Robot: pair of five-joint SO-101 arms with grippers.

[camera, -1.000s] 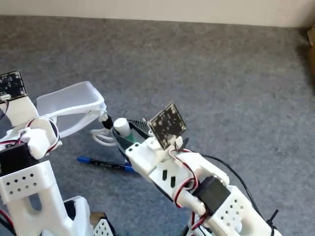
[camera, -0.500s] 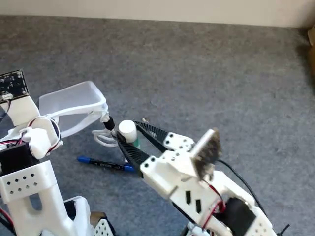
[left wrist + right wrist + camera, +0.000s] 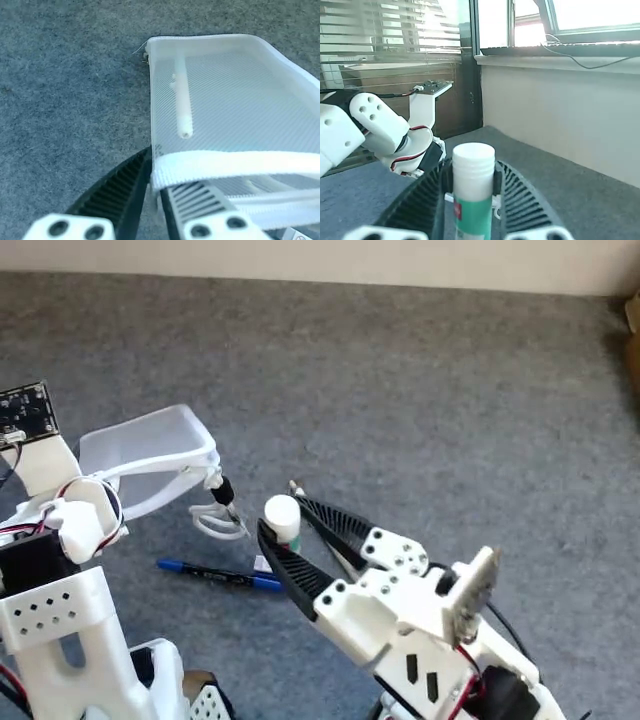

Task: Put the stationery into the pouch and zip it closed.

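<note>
Grey bench (image 3: 450, 390) | mesh pouch (image 3: 150, 450), its edge pinched in the left claw (image 3: 156, 197) | right claw (image 3: 280, 510) clamped on an upright glue stick (image 3: 472, 190), near the pouch | high view: blue pen (image 3: 215, 575) lying on the bench | left wrist view: white stick (image 3: 181, 100) seen through the pouch's mesh

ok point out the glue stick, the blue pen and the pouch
glue stick (image 3: 282, 512), high view, its white cap
blue pen (image 3: 220, 575), high view, middle of the barrel
pouch (image 3: 150, 445), high view, its clear side
</note>
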